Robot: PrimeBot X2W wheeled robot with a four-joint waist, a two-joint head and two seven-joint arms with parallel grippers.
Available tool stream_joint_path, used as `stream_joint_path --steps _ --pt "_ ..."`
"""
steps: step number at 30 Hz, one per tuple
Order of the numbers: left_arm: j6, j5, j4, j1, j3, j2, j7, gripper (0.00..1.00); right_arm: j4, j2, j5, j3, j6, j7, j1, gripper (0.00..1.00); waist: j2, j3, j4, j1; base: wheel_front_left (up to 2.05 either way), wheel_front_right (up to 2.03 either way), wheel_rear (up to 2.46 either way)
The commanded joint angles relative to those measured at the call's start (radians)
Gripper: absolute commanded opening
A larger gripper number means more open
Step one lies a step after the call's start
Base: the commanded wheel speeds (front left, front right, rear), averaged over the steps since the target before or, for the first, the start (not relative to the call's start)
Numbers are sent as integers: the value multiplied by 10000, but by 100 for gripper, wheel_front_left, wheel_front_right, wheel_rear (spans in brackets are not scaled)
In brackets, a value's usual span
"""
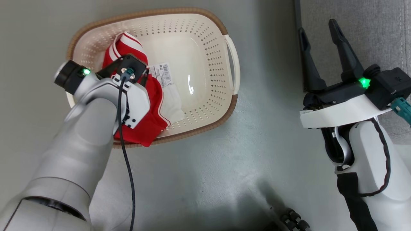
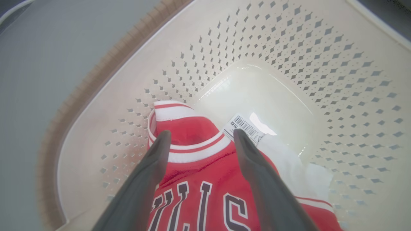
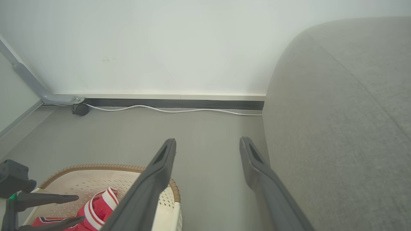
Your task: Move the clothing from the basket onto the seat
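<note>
The cream basket (image 1: 205,29) stands on the grey floor, and the red clothing (image 1: 154,96) lies in its left half. It is a jersey (image 2: 196,173) with dark lettering and a red-white striped collar, plus a white piece (image 2: 289,163) beside it. My left gripper (image 2: 200,136) points down into the basket, open, its fingers straddling the collar just above the fabric; I cannot tell if they touch it. Over the floor beside the grey seat (image 1: 369,32), my right gripper (image 1: 317,26) is open and holds nothing. The right wrist view shows the seat (image 3: 337,128), the basket (image 3: 96,176) and the left gripper (image 3: 79,208).
A paper label (image 2: 244,126) lies on the basket floor. A white cable (image 3: 176,110) runs along the dark baseboard under the wall. A grey metal leg (image 3: 29,80) with a caster (image 3: 80,109) stands at the left. Bare floor separates basket and seat.
</note>
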Motion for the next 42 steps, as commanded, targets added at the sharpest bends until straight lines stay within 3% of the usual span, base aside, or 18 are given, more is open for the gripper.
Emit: stream_joint_path --steps 1,11,21,37,38,39,41,42 --pt "125 143 7 -140 33 282 174 100 -288 60 109 221 31 -59 158 100 0 199 -170 0 0 0 0" --pt "559 527 238 -749 -459 783 1802 100 -454 221 233 522 31 -59 216 100 0 706 -700 0 0 0 0" --pt "678 1012 272 -1050 -1100 1261 2979 100 -586 263 508 640 31 -59 254 100 0 1067 -958 0 0 0 0" --pt "-98 1397 282 -1255 -2006 1858 4175 100 -747 266 953 801 31 -59 60 100 0 1519 -1143 0 0 0 0" --pt "-121 1355 282 -1272 -2001 1868 4121 96 -753 267 966 800 31 -59 50 100 0 1533 -1149 0 0 0 0" --pt "-149 1341 282 -1284 -2024 1876 4111 79 -757 267 977 799 31 -59 40 100 0 1547 -1153 0 0 0 0" --pt "-199 1326 282 -1315 -2087 1870 3928 0 -761 267 1000 793 31 -59 14 100 0 1565 -1163 0 0 0 0" --pt "-235 1311 283 -1303 -2117 1874 3912 0 -752 267 1013 787 31 -59 6 100 0 1553 -1159 0 0 0 0"
